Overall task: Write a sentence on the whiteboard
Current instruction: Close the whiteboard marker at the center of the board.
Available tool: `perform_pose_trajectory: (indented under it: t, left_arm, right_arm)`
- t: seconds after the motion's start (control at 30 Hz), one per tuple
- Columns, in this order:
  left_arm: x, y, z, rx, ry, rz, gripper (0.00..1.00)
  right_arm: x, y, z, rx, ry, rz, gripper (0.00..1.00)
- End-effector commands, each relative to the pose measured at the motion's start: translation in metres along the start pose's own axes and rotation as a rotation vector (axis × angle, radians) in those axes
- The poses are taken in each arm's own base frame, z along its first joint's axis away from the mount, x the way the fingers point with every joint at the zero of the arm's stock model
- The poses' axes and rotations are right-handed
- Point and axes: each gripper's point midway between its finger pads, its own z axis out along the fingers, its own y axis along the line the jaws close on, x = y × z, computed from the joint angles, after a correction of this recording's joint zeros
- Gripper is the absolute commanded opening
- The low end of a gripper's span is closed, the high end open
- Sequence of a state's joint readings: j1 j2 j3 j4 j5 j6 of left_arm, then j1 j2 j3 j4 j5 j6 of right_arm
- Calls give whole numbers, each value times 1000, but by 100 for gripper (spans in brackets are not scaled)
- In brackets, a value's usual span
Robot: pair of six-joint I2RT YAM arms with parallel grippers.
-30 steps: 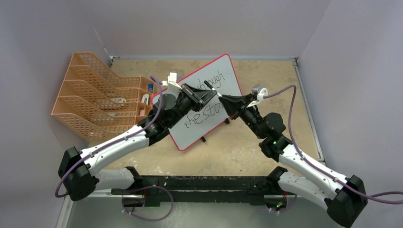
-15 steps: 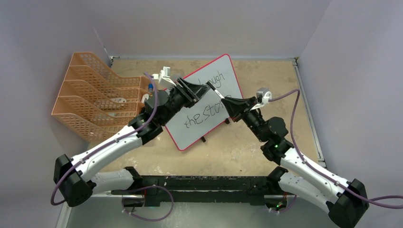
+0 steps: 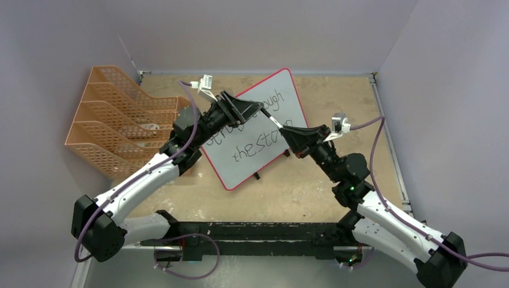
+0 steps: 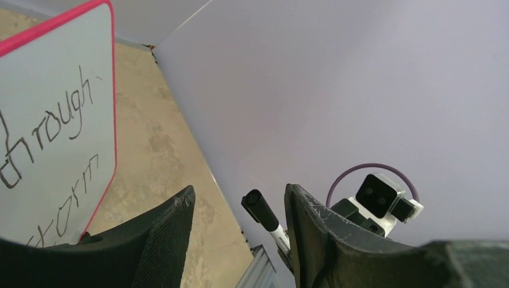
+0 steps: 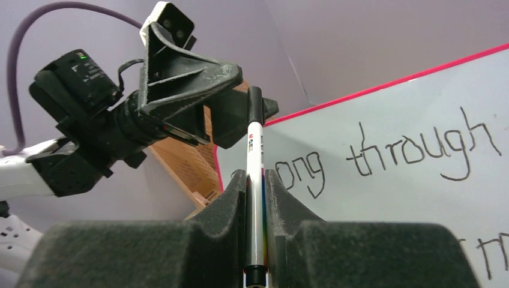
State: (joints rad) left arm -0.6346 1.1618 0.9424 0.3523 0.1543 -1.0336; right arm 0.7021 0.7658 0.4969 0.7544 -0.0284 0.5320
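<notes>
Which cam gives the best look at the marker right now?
Right wrist: the marker fills the centre, its barrel clamped in the right gripper, black end up. Left wrist shows only its black end and some white barrel. Top external shows a thin sliver over the whiteboard.

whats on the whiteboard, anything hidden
From above, on the whiteboard, black handwriting: "through" above "the sto". The left gripper covers part of the first word, the right gripper the second line's end.
</notes>
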Motion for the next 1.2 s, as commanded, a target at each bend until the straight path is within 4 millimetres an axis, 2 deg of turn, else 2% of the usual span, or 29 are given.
perform_pose_trajectory:
  t: [0.0,0.13,0.27,0.53,1.03,1.17]
  left_arm:
    - [-3,-26,-3,111,15,-29,54]
    - [0,-7,-2,-31,37,-130,54]
    - [-3,1,-3,-120,27,-190,54]
    - [0,17,4,-246,58,-238,54]
    - [1,23,19,-296,75,-274,52]
    - [3,25,21,-302,78,-279,48]
  right_arm:
    - [-18,17,3,-65,-60,13,0]
    - [-15,1,10,-3,-49,-98,0]
    - [-11,-11,15,33,-23,-217,0]
    - [-15,-15,18,33,-24,-346,0]
    - [-10,-17,20,64,-9,-483,0]
    - [-3,-14,22,79,3,-485,0]
